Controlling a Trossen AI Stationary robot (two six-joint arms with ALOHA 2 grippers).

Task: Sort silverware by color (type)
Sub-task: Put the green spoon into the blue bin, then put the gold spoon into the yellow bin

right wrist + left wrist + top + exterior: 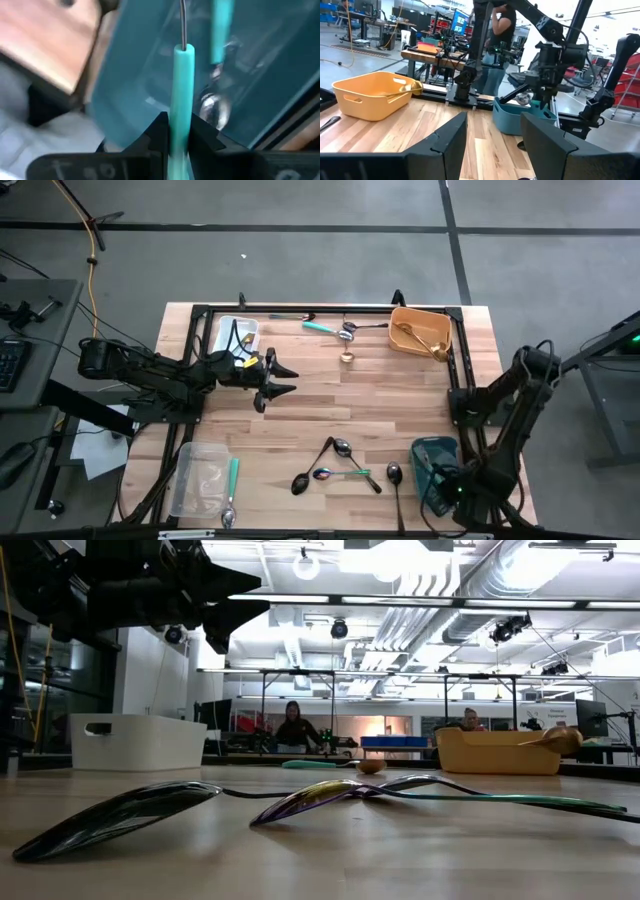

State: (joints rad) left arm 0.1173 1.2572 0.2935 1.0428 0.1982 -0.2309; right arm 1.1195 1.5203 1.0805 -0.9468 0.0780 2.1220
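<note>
My right gripper (445, 485) reaches down into the teal bin (432, 452) at the near right and is shut on a teal-handled utensil (179, 85). Another teal-handled spoon (216, 60) lies in that bin. My left gripper (275, 380) hovers open and level above the table's middle left, with nothing between its fingers (449, 142). Black and iridescent spoons (335, 468) lie flat near the front edge. A teal-handled spoon (320, 327) and a gold spoon (346, 357) lie at the far middle. My right gripper pinches the utensil's teal handle (179, 107) between its two fingers. The handle lies crosswise to the fingers, and its thin metal shaft (183, 22) points out sideways above the bin's floor. The far end is hidden.
A white bin (235, 335) stands at the far left, and a yellow bin (420, 330) with gold spoons at the far right. A clear bin (200, 480) stands at the near left, a teal-handled utensil (232, 478) at its side. People sit in the room beyond the table.
</note>
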